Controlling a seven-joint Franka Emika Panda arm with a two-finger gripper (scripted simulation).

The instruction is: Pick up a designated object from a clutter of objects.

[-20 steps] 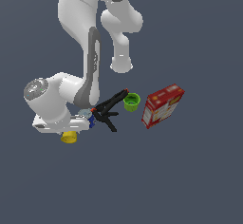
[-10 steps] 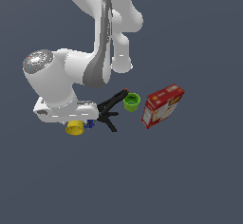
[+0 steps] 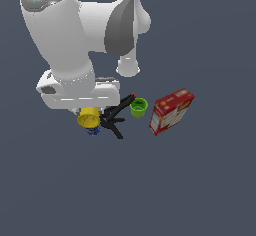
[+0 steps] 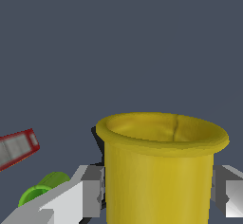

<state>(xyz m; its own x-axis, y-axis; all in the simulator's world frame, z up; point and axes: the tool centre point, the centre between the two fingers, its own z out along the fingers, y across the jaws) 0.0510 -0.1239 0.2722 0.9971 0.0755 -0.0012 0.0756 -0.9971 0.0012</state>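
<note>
My gripper is shut on the bright-yellow cup, which hangs under the white hand above the rest of the clutter. In the wrist view the yellow cup stands upright between the two grey fingers, one on each side of its wall. The blue can is mostly hidden below the cup. The black red-tipped clamp lies just to the exterior view's right of the cup. The green cup stands beyond the clamp and also shows in the wrist view.
The red cracker box lies at the exterior view's right of the green cup; its edge shows in the wrist view. The big white arm link fills the exterior view's upper left. All stands on a plain dark grey floor.
The arm has risen toward the camera with the yellow cup held in the gripper. The cup has moved up and toward the clamp. The other items have not moved.
</note>
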